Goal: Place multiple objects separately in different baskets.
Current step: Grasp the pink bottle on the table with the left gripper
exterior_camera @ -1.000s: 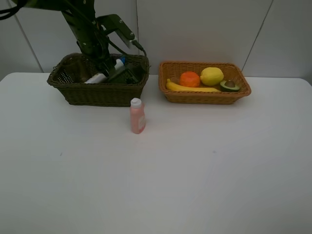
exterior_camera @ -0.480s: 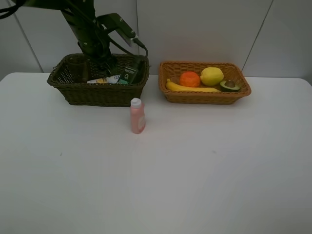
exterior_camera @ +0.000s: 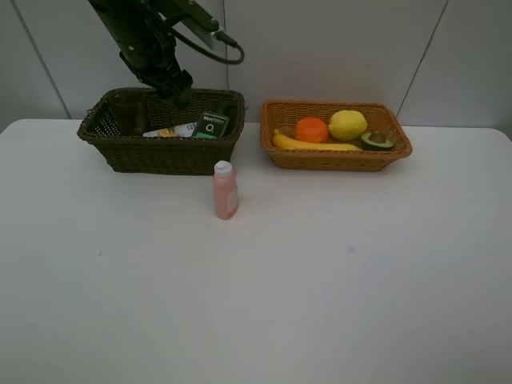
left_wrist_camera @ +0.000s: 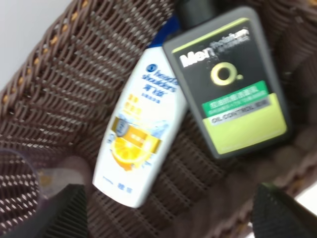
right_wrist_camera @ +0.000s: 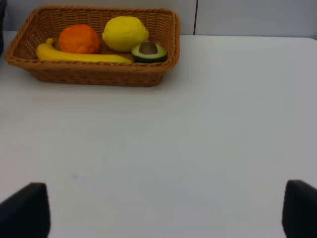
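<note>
Left claw [exterior_camera: 178, 86] hangs over the dark olive-brown basket [exterior_camera: 120, 154] with its jaws spread and nothing between them; the wrist view shows the 2 finger tips [left_wrist_camera: 64, 210] framing 2 bottles on the basket floor. Under it lie the white blue-capped bottle [left_wrist_camera: 141, 146] and the dark green bottle [left_wrist_camera: 233, 84], flat and side by side, touching along their edges. That looks like what a drop from above would leave, each bottle settling on its broad face. A translucent mauve cup [exterior_camera: 128, 112] stands at the basket's far-left end, dim through the weave.

Next along, the small pink bottle [exterior_camera: 226, 190] stands upright on the tabletop [exterior_camera: 264, 296], just in front of the dark basket and outside it. By my reading it is the 1 object not yet sorted, and it belongs with the other bottles.

Further right, the orange-tan basket [exterior_camera: 336, 158] holds the fruit: banana [exterior_camera: 316, 145] along the near wall, orange [exterior_camera: 311, 130] and lemon [exterior_camera: 347, 125] behind it, halved avocado [exterior_camera: 377, 141] at the right end, cut face up.

Right claw [right_wrist_camera: 163, 210] is parked well back from its basket, jaws wide, holding nothing.
</note>
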### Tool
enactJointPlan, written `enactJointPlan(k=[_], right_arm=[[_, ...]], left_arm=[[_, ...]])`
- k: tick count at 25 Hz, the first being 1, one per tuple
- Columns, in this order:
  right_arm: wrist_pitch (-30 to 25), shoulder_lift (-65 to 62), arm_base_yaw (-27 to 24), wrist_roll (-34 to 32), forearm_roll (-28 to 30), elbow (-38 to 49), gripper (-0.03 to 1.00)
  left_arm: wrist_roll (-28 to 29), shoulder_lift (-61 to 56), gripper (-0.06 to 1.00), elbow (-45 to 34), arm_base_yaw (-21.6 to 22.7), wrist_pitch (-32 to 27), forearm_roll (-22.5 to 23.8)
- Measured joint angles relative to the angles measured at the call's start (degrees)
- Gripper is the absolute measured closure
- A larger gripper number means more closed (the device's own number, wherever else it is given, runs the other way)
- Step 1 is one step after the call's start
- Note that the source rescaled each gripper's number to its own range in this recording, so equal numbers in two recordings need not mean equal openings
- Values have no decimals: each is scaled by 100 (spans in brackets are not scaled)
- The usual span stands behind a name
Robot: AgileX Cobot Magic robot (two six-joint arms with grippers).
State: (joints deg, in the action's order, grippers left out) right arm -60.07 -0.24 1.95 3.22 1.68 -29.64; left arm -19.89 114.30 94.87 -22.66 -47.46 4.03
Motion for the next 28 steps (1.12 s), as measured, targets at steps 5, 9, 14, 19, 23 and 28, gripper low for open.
enactJointPlan(k=[5,9,14,19,23,28], right_arm=[[0,0,0,0,0,0,-2],[0,0,0,0,0,0,-2],[0,0,0,0,0,0,-2],[0,0,0,0,0,0,-2],[0,0,0,0,-6,0,-2],[0,0,0,0,-6,0,-2]], left_arm=[[0,-256,6,0,-18,-300,-504],[0,-359,6,0,-149,-560,-658],[7,-398,6,0,-455,-777,-790],[274,-398,6,0,-763,-989,-1013],[455,-398,6,0,-1007,-1019,-1053],[918,-385,6,0,-1225,-1182,-1073]])
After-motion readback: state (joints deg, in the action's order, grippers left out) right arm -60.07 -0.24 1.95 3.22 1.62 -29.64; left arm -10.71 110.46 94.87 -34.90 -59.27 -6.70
